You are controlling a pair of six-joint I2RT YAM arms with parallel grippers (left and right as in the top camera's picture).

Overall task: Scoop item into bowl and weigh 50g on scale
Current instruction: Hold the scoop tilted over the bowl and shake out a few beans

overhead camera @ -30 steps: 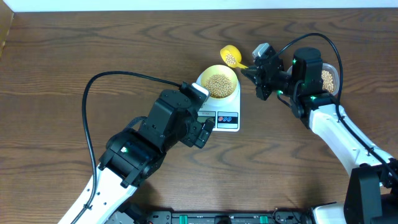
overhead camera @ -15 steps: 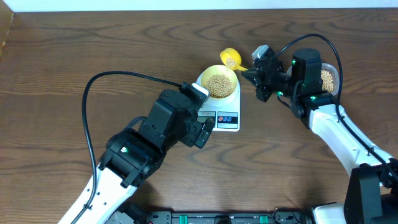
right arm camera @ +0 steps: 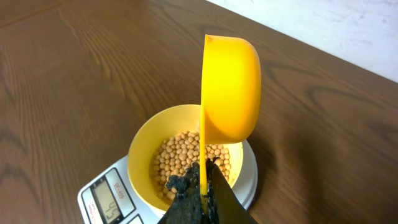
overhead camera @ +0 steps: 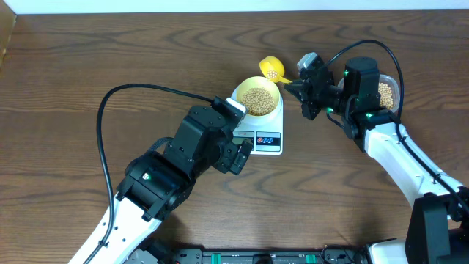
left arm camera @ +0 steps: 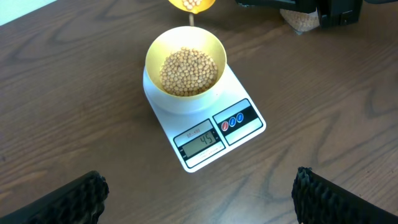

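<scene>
I take the scale [overhead camera: 265, 132] as my landmark; it sits on the counter [overhead camera: 95, 51] about mid-width. The bowl [left arm camera: 154, 57] is on the scale's platform, over the rear part, with the display and buttons in front of it. Beans [left arm camera: 189, 71] lie in the bowl. The scoop [overhead camera: 272, 68] hangs above the counter just behind the scale's rear right corner, near the bowl's rim, with more beans in it. My right jaws grip its handle, right of the scale. The tub [overhead camera: 386, 94] is well right of the scale, with beans inside. My left arm [overhead camera: 198, 143] is front-left of the scale and overlaps its left edge from above.
</scene>
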